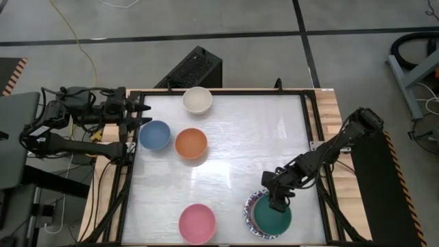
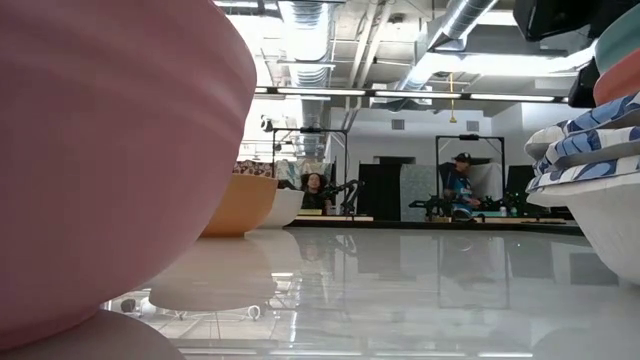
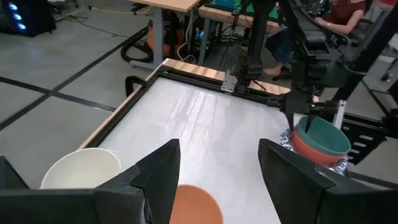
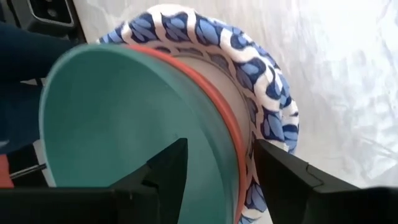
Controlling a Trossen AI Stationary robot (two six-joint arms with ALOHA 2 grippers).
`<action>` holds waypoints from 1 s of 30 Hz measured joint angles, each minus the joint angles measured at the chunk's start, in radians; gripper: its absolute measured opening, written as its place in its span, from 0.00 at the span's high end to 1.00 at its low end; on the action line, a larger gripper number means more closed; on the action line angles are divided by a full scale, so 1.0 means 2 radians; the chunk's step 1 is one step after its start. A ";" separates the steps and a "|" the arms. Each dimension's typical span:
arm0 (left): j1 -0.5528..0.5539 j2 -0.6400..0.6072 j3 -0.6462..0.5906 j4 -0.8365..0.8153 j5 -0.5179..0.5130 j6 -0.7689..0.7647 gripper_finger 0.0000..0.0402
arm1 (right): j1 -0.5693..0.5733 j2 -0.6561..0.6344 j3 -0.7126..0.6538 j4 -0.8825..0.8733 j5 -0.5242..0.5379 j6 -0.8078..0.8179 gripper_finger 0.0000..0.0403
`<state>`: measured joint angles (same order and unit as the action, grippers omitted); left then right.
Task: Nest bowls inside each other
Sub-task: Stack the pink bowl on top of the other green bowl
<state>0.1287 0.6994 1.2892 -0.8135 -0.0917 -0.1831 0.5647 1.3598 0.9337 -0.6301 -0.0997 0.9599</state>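
High view: right claw (image 1: 278, 204) apart over teal bowl (image 1: 274, 217) atop stack; stiff, likely light and slick, best pinched at rim.

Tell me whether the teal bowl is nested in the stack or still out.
Nested: the teal bowl sits inside a red bowl, within the patterned bowls. The right gripper, open, straddles its rim.

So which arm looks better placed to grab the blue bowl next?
The left. Its open left gripper hovers right beside the blue bowl, while the right gripper sits across the table at the stack.
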 joint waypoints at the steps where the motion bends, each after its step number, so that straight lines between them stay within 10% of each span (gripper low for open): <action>1: 0.000 0.000 0.000 0.000 0.002 0.000 0.49 | -0.001 0.000 0.000 0.003 0.000 -0.002 0.49; 17: 0.000 0.000 0.000 -0.017 -0.001 -0.006 0.49 | -0.005 0.000 0.009 0.019 0.003 -0.014 0.49; 30: 0.000 0.016 0.000 -0.066 -0.119 -0.008 0.49 | -0.012 0.000 0.031 0.013 0.015 -0.022 0.49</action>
<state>0.1287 0.7318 1.2888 -0.9459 -0.3304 -0.2001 0.5399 1.3594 0.9949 -0.6039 -0.0696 0.9157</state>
